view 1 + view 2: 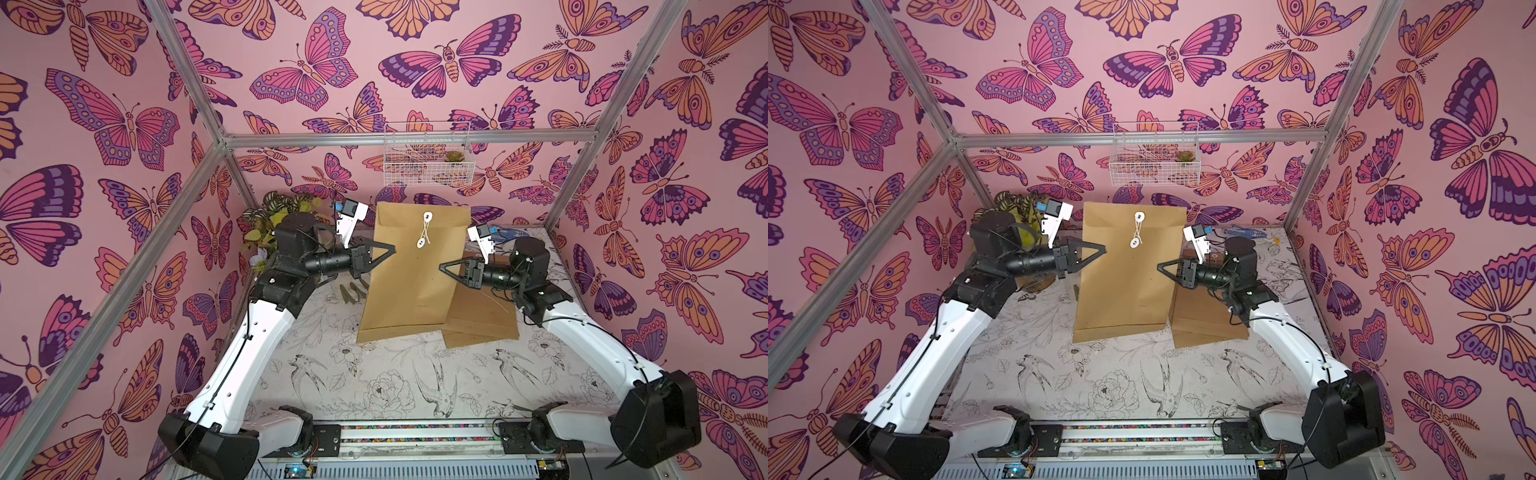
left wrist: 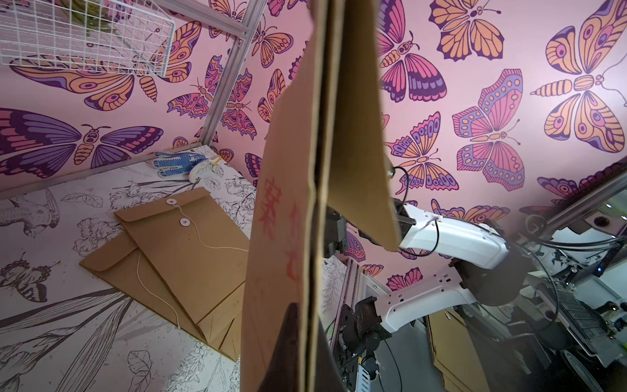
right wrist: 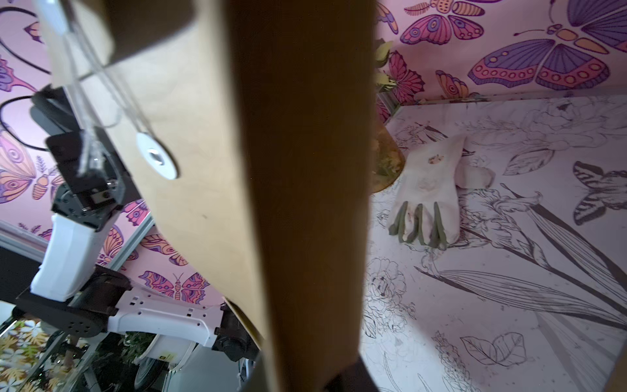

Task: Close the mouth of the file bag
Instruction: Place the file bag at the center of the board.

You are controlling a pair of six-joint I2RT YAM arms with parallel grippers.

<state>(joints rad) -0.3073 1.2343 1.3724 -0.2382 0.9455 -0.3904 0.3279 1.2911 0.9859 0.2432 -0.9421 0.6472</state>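
- Over on the left, the left arm (image 1: pixel 266 328) rises from its near base, bends at the elbow and levels out, with the wrist pointing in toward the centre.
- The left gripper (image 1: pixel 392 248) has its jaws pinched tight on the left edge of the file bag (image 1: pixel 411 286), in its upper half.
- The bag stands upright between the two grippers over the back half of the desk (image 1: pixel 374 374), leaning slightly.
- Its flap is at the top, and a white string (image 1: pixel 424 229) criss-crosses between its two white discs.
- The right gripper (image 1: pixel 441 267) has its jaws narrow on the bag's right edge, a touch lower than the left. The right wrist view shows that edge running in between them.
- The right arm (image 1: pixel 582 336) mirrors the left, elbow out and wrist level, aimed inward.
- Beneath it, the spare bags (image 1: pixel 478 322) lie flat and overlapping on the desk.
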